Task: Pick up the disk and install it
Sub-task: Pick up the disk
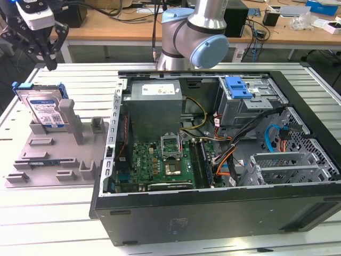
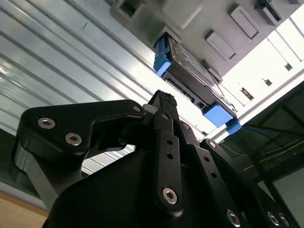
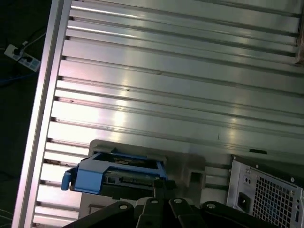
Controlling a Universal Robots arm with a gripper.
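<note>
The disk [image 1: 46,108] is a silver hard drive with a white-and-blue label and blue rails. It stands tilted in a grey holder [image 1: 53,157] at the exterior view's left. My gripper [image 1: 50,65] hangs just above and behind the disk's upper edge, shut and holding nothing. In the second wrist view the gripper [image 2: 164,98] points toward the disk [image 2: 190,71], with a gap between them. In the first wrist view the disk [image 3: 118,173] lies just past the gripper [image 3: 159,184], blue rail facing the camera.
An open computer case [image 1: 106,176] lies on its side to the right of the holder, showing the motherboard [image 1: 165,160], the power supply [image 1: 154,106] and a drive bay with a blue latch [image 1: 237,88]. The arm's base [image 1: 186,37] stands behind it on the ribbed aluminium table [image 1: 42,224].
</note>
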